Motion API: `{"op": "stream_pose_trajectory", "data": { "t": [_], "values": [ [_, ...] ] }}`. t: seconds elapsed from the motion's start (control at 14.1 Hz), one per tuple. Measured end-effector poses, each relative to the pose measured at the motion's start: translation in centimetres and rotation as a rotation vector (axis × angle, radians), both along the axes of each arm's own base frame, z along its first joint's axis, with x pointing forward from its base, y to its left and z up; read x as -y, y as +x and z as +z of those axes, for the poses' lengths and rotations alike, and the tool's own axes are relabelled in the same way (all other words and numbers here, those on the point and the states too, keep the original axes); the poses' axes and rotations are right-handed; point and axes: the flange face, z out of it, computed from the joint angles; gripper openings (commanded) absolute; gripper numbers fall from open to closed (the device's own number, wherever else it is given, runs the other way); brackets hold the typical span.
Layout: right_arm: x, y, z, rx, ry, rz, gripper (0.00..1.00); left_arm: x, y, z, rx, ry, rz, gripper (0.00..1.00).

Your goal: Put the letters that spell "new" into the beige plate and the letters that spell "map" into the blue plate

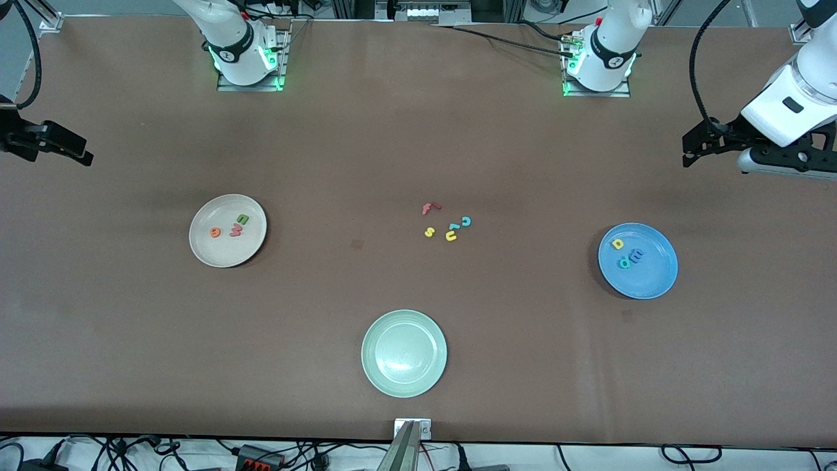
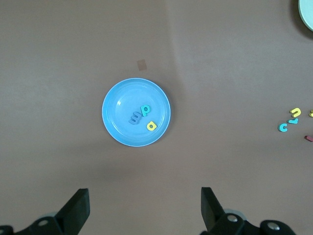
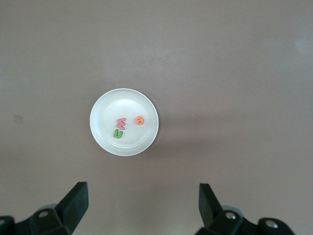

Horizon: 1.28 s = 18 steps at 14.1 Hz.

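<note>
- Front view: the beige plate [image 1: 227, 230] holds the green n [image 1: 242, 219], red-pink w [image 1: 235, 229] and orange e [image 1: 215, 231]; the blue plate [image 1: 638, 260] holds the yellow a [image 1: 618, 244], blue m [image 1: 635, 254] and teal p [image 1: 624, 263]. Both words look sorted, so the job seems done (nothing calls for another pick). The spare letters [image 1: 448, 224] lie mid-table, the green plate [image 1: 404, 353] nearer the camera. The left gripper [image 1: 693, 149] and right gripper [image 1: 82, 156] wait near the table's ends, with wide bare table around each plate.
- Left wrist view: the left gripper [image 2: 145, 208] hangs open and empty above the blue plate [image 2: 115, 122].
- Right wrist view: the right gripper [image 3: 143, 205] is spread wide, empty, above the beige plate [image 3: 102, 117].
</note>
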Motion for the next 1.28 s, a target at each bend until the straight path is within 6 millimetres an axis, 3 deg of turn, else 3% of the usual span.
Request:
{"op": "stream_pose_trajectory", "data": {
  "t": [0.64,1.28],
  "values": [
    [1.5,-0.2,-0.3,-0.006,0.001,0.011,1.00,0.0,0.0,0.2,0.004,0.000,-0.001,1.00],
    [1.6,-0.2,-0.5,-0.011,0.002,0.012,1.00,0.2,0.0,0.2,0.005,0.000,-0.004,1.00]
  ]
}}
